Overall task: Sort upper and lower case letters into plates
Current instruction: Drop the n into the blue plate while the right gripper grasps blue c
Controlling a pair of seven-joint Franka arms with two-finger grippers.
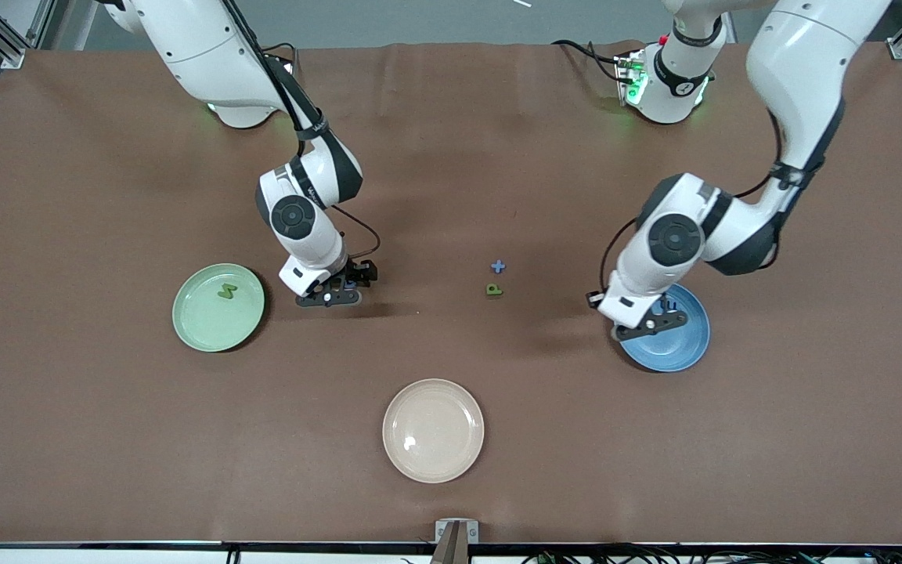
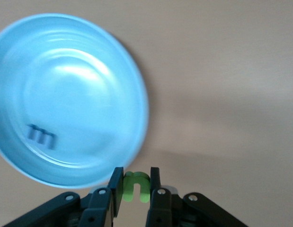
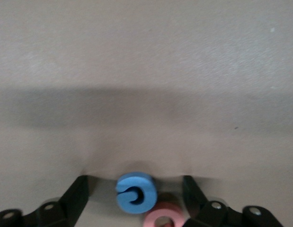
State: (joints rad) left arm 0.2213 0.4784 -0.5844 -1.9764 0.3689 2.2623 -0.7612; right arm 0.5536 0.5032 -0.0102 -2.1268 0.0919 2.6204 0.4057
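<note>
Toward the right arm's end of the brown surface, a pale green plate with a green letter lying flat in it. Just beside that plate, toward the middle, the right pincer down at the surface, fingers spread wide apart and not gripping; between them in the right wrist view a blue letter G lying flat, touching neither finger, with a pink-red ring-shaped letter O just beside it, closer to the pincer's body. Nearer to the front camera, about midway along the surface, a cream-white plate, bare. Farther from the camera than that plate, a small blue cross-like t and, just beside it and nearer to the camera, a green p, both flat on the surface and apart from both arms. Toward the left arm's end, a blue plate holding a dark blue m flat inside it. Over that plate's rim, the left pincer, clenched on a small green u-shaped letter pinched between its two fingers.
</note>
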